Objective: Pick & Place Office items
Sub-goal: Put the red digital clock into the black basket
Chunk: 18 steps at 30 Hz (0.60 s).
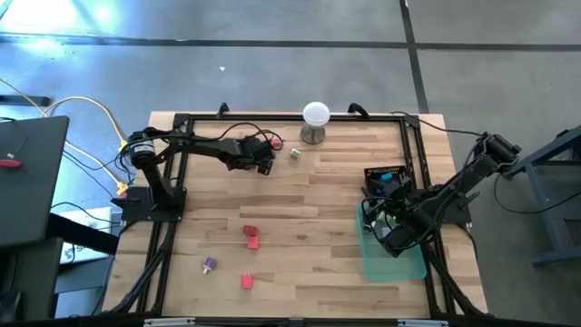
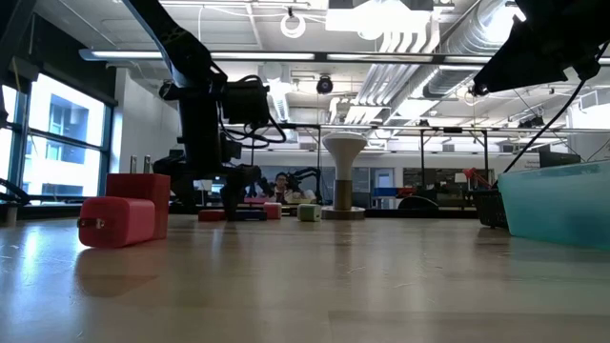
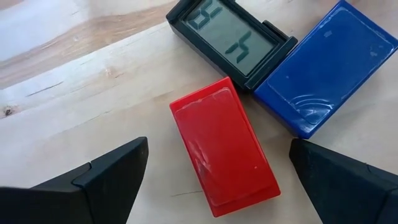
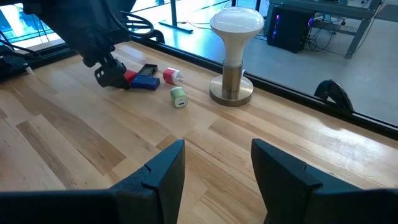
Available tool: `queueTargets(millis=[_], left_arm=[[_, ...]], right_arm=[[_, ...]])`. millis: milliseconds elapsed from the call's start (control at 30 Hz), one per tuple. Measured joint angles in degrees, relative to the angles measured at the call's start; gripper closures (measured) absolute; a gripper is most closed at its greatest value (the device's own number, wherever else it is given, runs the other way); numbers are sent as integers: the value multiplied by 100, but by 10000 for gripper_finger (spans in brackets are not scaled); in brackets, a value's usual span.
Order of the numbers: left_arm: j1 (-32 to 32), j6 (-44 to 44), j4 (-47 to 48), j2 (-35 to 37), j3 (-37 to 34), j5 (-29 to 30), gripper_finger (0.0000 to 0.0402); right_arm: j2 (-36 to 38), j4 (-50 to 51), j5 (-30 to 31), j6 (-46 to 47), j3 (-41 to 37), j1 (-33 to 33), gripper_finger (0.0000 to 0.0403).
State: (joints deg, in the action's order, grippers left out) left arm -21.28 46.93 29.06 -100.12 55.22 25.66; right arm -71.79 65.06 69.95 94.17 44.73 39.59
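While the left tool [image 3: 217,180] hangs low over the far-left part of the desk [image 1: 300,195], its two dark fingers [image 3: 99,177] stand wide apart with nothing between them but the red block [image 3: 224,146] lying flat on the wood. The block sits just ahead of the fingertips, its long axis running slantwise away from the tool, so the long sides face the fingers only roughly; a small turn of the wrist looks needed before a clean pinch across the width. Touching the block's far end are a black piece with a grey display [image 3: 230,40] and a blue block [image 3: 323,68], which crowd that end and could be nudged in a careless closing. Farther off in the right wrist view, a pale green piece [image 4: 178,98] and a small red-and-white piece [image 4: 171,76] lie apart from this cluster, near the white ball on its stand [image 4: 235,56]. Well away at the desk's right side, the right tool [image 4: 214,168] waits above the translucent green tray [image 1: 392,263], fingers part-open and empty. The left arm is plainly the nearer.
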Motion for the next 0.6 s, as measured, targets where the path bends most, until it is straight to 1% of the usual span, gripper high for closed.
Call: queueTargets(millis=[67, 167, 300, 433, 600], left_arm=[[-1, 86, 3, 0, -1, -3, 17], [-4, 463, 13, -2, -4, -23, 18], [-34, 425, -3, -96, 2, -26, 34], [-52, 542, -2, -301, 7, -106, 67], [-52, 543, -47, -393, 9, -151, 132]], right_arm=[[0, 0, -2, 0, -1, 0, 231], [0, 0, -2, 0, -1, 1, 231], [0, 0, -4, 0, -2, 2, 231], [0, 0, -7, -31, -2, 0, 231], [0, -63, -48, -170, -2, 1, 231]])
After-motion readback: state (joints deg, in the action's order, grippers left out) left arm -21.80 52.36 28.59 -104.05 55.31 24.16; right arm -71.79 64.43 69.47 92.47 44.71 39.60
